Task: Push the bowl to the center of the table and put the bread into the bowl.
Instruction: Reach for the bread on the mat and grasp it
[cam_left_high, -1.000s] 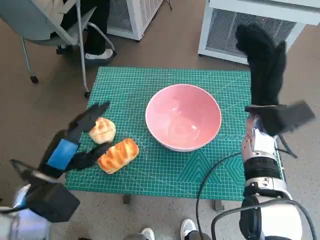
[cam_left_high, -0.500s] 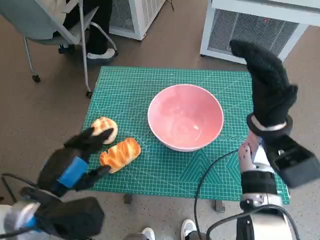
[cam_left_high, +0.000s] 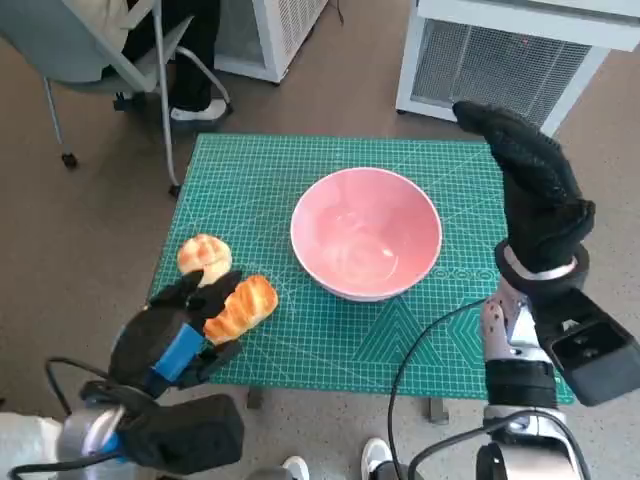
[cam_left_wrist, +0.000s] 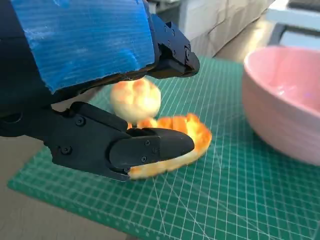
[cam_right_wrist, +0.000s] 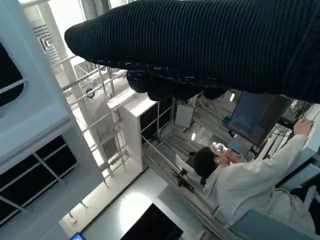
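Observation:
A pink bowl (cam_left_high: 366, 240) stands empty on the green cutting mat (cam_left_high: 300, 170), slightly right of the middle; its wall (cam_left_wrist: 285, 105) shows in the left wrist view. A long golden bread loaf (cam_left_high: 243, 306) lies at the mat's front left, with a round bun (cam_left_high: 203, 254) just behind it. My left hand (cam_left_high: 177, 335) is low at the loaf's near end, fingers spread. One finger (cam_left_wrist: 150, 146) lies in front of the loaf (cam_left_wrist: 175, 127), another (cam_left_wrist: 170, 50) above the bun (cam_left_wrist: 136, 98). My gloved right hand (cam_left_high: 530, 185) is raised over the mat's right edge, holding nothing.
A chair (cam_left_high: 110, 55) and a person's shoe (cam_left_high: 196, 108) are beyond the table's far left corner. White slatted units (cam_left_high: 500, 55) stand behind it. A black cable (cam_left_high: 420, 345) loops by my right forearm. Feet (cam_left_high: 380, 455) show at the front edge. A seated person (cam_right_wrist: 250, 185) appears in the right wrist view.
My left hand has lowered to the loaf's near end. My right hand has drawn back over the mat's right edge. Bowl and breads stay put.

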